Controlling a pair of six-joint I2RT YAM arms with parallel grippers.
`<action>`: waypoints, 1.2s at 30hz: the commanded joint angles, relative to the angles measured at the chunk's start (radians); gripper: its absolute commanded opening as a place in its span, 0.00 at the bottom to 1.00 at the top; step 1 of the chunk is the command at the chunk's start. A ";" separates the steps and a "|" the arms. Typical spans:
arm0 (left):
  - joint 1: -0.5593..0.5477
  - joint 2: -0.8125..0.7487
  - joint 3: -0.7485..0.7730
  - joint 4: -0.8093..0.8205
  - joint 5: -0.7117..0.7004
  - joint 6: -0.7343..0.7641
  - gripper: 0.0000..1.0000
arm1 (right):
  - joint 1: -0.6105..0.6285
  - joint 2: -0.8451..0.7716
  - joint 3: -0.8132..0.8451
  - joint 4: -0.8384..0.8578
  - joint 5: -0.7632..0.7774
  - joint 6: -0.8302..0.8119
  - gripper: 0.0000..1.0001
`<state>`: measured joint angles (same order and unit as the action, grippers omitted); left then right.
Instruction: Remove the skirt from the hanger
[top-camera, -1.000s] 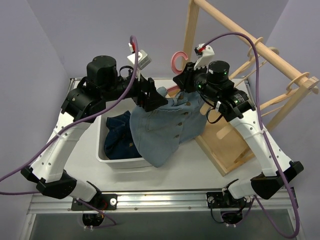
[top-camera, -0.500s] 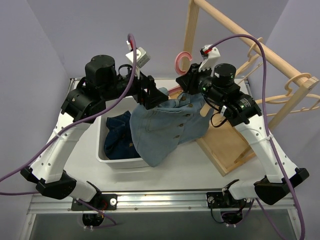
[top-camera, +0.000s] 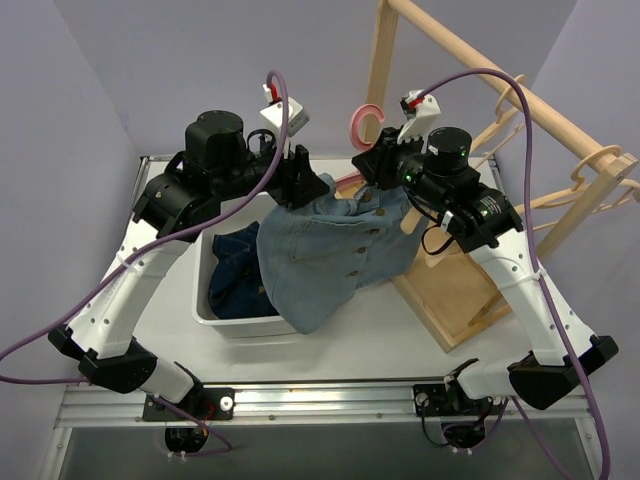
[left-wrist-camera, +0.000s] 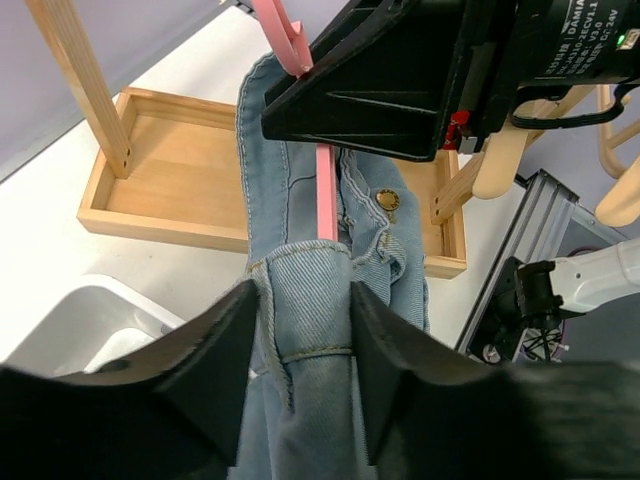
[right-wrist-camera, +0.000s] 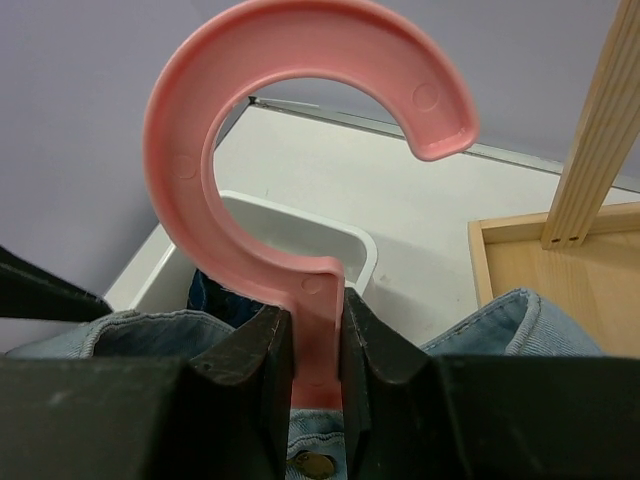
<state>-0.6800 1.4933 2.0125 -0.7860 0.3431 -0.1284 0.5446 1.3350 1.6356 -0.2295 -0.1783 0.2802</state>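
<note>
My left tool is closing on the waistband of the denim skirt. My right tool grasps the pink hanger just below its hook. The skirt hangs from that hanger, its hem over the white bin on the desk.

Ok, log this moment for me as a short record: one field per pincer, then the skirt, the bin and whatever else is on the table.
left pincer: jaws closing on either side of a waistband fold of the light blue denim skirt
right pincer: shut on the neck of the pink plastic hanger
skirt: not yet off the hanger, lower part draped over the white plastic bin
bin contents: dark blue garment
also on the table: wooden rack, right of the bin in the top view
</note>
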 joint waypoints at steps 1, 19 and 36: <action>-0.004 -0.008 0.019 0.023 -0.015 -0.004 0.47 | 0.006 -0.033 0.006 0.081 0.006 0.014 0.00; 0.007 -0.114 -0.047 0.074 -0.095 -0.019 0.02 | 0.005 -0.037 -0.054 -0.040 0.503 0.082 0.00; 0.145 -0.306 -0.155 0.033 -0.187 -0.005 0.02 | -0.095 -0.086 -0.148 -0.047 0.617 0.154 0.00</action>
<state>-0.5922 1.3102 1.8381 -0.7364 0.2375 -0.1474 0.5564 1.2926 1.5135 -0.2638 0.2203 0.4706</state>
